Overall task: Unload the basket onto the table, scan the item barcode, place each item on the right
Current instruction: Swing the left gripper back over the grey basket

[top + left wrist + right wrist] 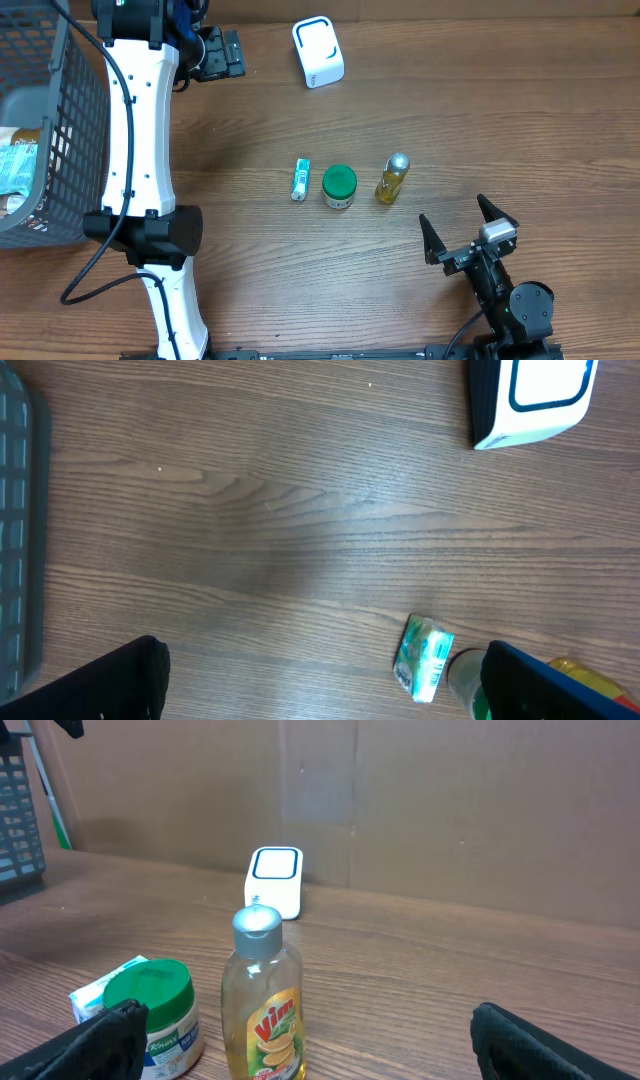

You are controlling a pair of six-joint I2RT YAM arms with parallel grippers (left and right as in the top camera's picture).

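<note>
Bottle (392, 178) is standing upright on counter (300, 270) close ahead of right pincer (451, 208), which is gaping wide and empty and sitting nearer than left pincer (236, 53); scanner (318, 52) is waiting farther ahead.

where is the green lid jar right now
In the overhead view the green-lidded jar stands in the middle of a row of three, with the small packet on its left and the yellow bottle on its right.

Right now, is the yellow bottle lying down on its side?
No, the yellow bottle stands upright, its silver cap on top, next to the green-lidded jar.
</note>
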